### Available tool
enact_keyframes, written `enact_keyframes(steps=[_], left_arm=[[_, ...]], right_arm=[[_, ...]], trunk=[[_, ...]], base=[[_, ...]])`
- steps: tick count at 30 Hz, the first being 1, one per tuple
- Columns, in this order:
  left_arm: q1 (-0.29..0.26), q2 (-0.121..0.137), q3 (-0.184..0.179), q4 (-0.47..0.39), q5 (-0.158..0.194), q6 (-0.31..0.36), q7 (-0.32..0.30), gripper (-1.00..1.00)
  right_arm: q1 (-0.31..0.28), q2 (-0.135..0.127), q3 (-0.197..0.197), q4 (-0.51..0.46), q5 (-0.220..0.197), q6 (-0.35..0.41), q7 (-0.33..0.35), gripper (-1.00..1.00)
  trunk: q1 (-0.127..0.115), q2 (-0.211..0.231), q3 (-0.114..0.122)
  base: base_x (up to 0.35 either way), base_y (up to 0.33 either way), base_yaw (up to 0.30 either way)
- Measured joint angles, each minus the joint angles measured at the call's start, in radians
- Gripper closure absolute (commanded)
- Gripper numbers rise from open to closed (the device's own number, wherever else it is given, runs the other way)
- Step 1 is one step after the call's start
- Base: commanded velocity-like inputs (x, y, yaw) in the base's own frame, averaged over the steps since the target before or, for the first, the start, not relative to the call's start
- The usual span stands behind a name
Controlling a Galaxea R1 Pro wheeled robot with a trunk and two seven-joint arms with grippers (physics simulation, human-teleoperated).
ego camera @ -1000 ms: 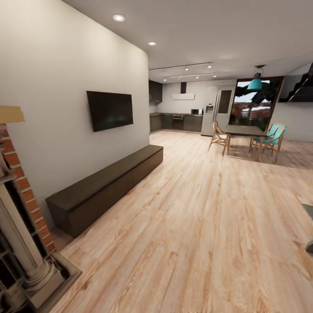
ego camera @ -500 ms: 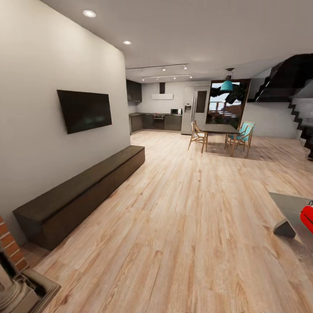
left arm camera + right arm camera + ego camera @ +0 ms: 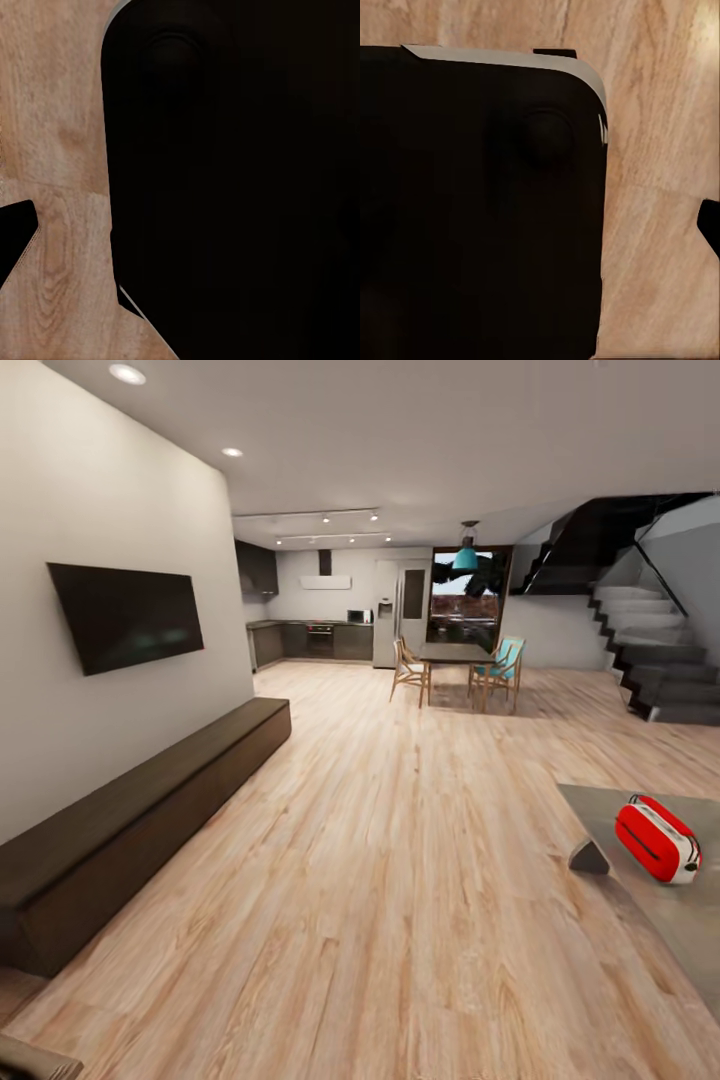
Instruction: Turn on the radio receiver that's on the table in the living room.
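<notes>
The radio receiver (image 3: 657,840), small and red with white trim, lies on the low grey glossy table (image 3: 640,920) at the right edge of the head view. It rests near the table's far left corner, beside a small grey wedge shape (image 3: 590,857). Both wrist views look down at a black part of my own body (image 3: 240,187) (image 3: 472,210) over the light wood plank floor (image 3: 52,150). A dark sliver at the edge of each wrist view may be a fingertip (image 3: 15,236) (image 3: 711,225). How the jaws stand cannot be made out.
A long low dark bench (image 3: 150,800) runs along the left wall under a wall-mounted TV (image 3: 125,615). Far ahead stand a dark dining table (image 3: 455,653) with chairs, a kitchen (image 3: 310,640) and a staircase (image 3: 660,670) at the right. Open plank floor (image 3: 400,860) lies between.
The camera has swung to the right: the fireplace has left the picture, the bench and TV have slid left, and the radio and more of the grey table have come into view at the right.
</notes>
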Motion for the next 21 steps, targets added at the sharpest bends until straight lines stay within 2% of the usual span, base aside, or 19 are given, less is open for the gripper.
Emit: enact_keyframes(steps=[17,21], left_arm=[[0.000,-0.008,0.005,-0.002,0.004,0.000,0.000,-1.00],[0.000,-0.011,0.003,-0.030,0.005,0.001,0.001,-1.00]], right_arm=[[0.000,-0.003,-0.003,0.000,-0.002,-0.006,0.000,-1.00],[0.000,-0.003,-0.003,0.000,-0.002,-0.006,0.000,-1.00]], trunk=[[0.000,0.000,0.000],[0.000,0.000,0.000]], base=[[0.000,0.000,-0.300],[0.000,0.000,-0.300]])
